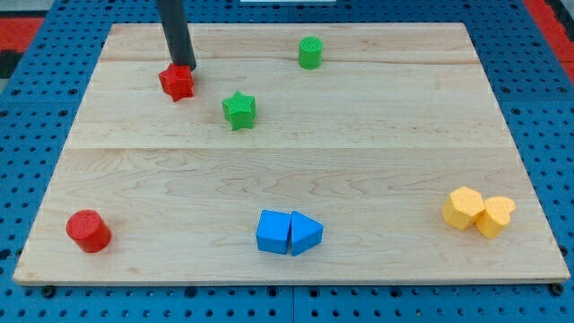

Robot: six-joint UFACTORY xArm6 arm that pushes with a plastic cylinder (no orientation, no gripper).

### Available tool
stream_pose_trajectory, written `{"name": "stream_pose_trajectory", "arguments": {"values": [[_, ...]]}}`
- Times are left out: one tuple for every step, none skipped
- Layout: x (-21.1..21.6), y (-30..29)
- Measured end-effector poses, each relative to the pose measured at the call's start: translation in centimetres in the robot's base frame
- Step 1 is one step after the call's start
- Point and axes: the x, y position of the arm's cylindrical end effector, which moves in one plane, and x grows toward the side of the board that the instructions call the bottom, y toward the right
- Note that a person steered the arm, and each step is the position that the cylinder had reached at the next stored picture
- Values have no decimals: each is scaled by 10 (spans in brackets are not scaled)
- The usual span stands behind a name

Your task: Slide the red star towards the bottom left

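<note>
Where the dark rod comes down from the far edge of the scene, my tip (182, 65) meets the far side of the red star (178, 82), touching it or very nearly so. Being a plain rod, it has nothing to open or close; it simply stands against the block.

That red star lies in the far left part of the wooden board (377, 170). Just to its right and slightly nearer sits the green star (239, 109), close by but apart from it. Farther right, near the far edge, a green cylinder (310, 52) stands alone.

Along the near side, a red cylinder (88, 231) rests by the near left corner, well apart from the red star. Near the middle of the near edge a blue cube (273, 231) and a blue triangular block (306, 234) touch each other. At the near right, two yellow blocks press together: one roughly hexagonal (463, 207), the other heart-shaped (496, 215).
</note>
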Motion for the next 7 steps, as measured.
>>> {"name": "stream_pose_trajectory", "arguments": {"values": [[18, 0], [40, -19], [64, -21], [84, -23], [109, -25], [132, -35], [156, -37]]}}
